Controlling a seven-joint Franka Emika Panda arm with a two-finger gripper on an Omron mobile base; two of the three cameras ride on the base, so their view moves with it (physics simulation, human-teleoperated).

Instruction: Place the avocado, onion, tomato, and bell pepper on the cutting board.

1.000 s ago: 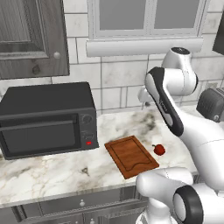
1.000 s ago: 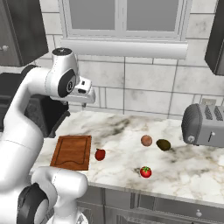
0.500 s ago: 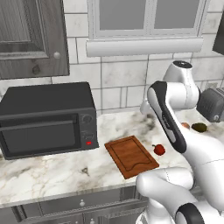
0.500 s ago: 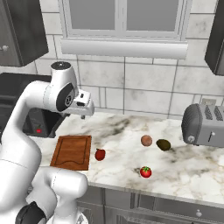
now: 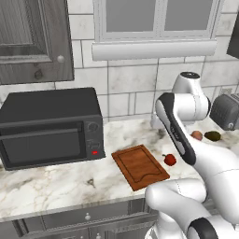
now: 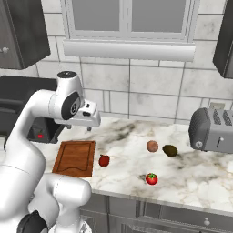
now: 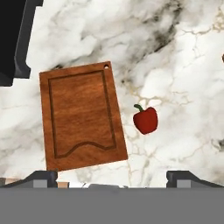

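— How far is the task?

— Nothing is placed: the cutting board (image 7: 81, 117) is bare. The bell pepper (image 7: 145, 120) lies just beside it; the onion (image 6: 152, 146), avocado (image 6: 170, 150) and tomato (image 6: 151, 179) lie farther away.

— And your gripper (image 7: 111, 176)?

— Wide open, holding nothing.

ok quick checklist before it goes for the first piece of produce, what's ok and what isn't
1. Gripper empty with fingers spread wide: ok.
2. Cutting board bare, with room for all four items: ok.
3. Bell pepper beside the board on the counter, nothing crowding it, under the hand camera: ok as nearest pick.
4. Onion and avocado lie close together near the toaster; whether they touch: cannot tell.
5. Tomato sits alone toward the front edge of the counter: ok.
6. Any produce on the board yet: not ok, all four off it.
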